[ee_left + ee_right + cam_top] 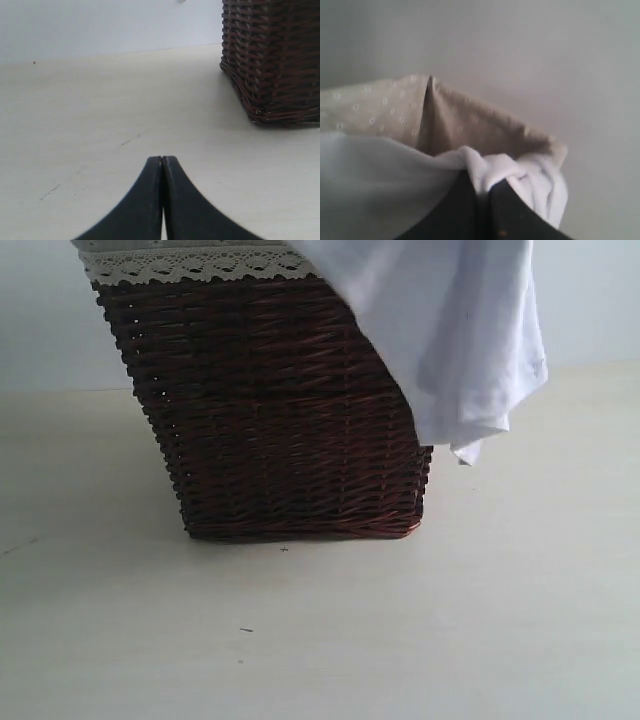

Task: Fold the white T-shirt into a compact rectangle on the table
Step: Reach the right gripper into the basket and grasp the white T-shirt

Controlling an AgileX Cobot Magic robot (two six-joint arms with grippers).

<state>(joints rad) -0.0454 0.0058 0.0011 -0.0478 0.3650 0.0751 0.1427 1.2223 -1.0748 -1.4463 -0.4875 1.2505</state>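
The white T-shirt (pixel 450 330) hangs out of the basket and drapes down its right side, its lowest corner above the table (pixel 320 640). No lettering or neck tag shows. In the right wrist view my right gripper (pixel 482 186) is shut on a bunched fold of the white T-shirt (pixel 515 175), just above the basket's fabric lining. My left gripper (pixel 162 160) is shut with nothing in it, low over the table (pixel 100 115), to the left of the basket. Neither gripper shows in the exterior view.
A dark brown wicker basket (pixel 280 410) with white lace trim (pixel 190 265) stands on the table, filling the middle of the exterior view. The basket's lower corner (pixel 272 60) lies ahead of my left gripper. Its beige dotted lining (pixel 380 115) rises behind the shirt.
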